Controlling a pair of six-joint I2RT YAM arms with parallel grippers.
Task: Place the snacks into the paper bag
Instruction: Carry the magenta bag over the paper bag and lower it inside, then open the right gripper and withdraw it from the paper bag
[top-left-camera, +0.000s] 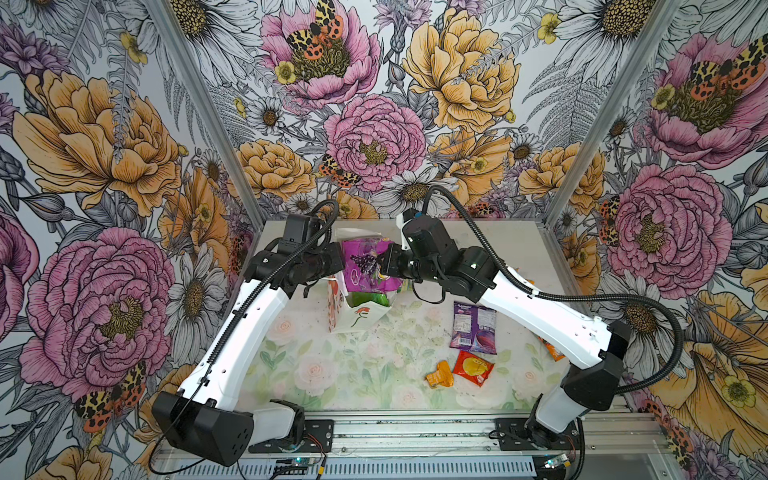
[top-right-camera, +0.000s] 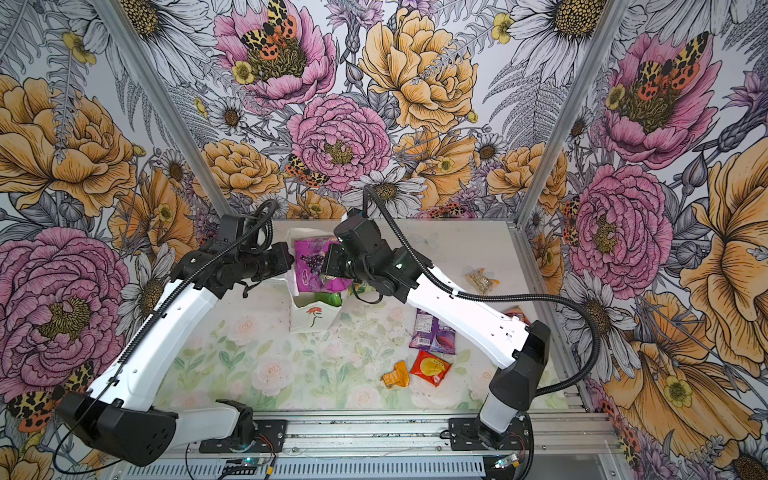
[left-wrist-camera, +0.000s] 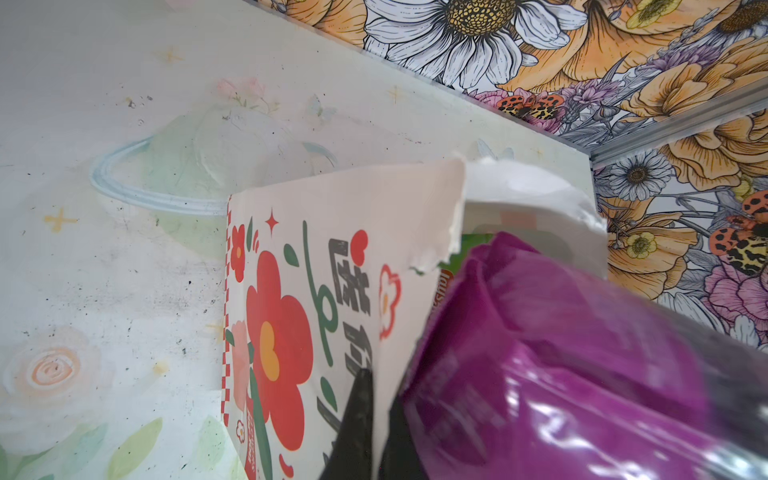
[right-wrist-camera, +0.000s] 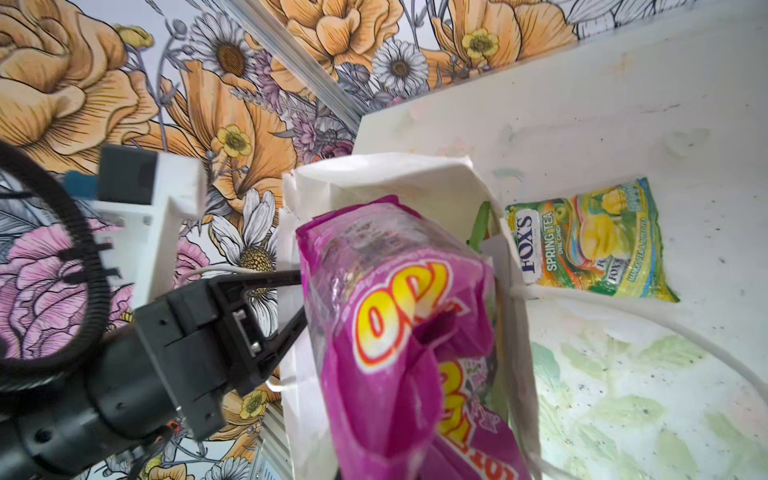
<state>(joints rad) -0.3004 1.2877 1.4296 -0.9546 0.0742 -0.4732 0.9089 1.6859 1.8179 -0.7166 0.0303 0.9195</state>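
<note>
Floral walls, rose-print tabletop | left pincer pinches paper bag rim | right pincer closed on magenta packet

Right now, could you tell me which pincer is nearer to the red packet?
Right. The right pincer, holding the pink packet, is at the paper bag, toward the red packet; the left pincer is across the bag, farther off.

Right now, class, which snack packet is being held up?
The magenta grape packet: the right hand grips it at the mouth of the paper bag, while the purple packet, red packet and orange packet lie loose on the table.
</note>
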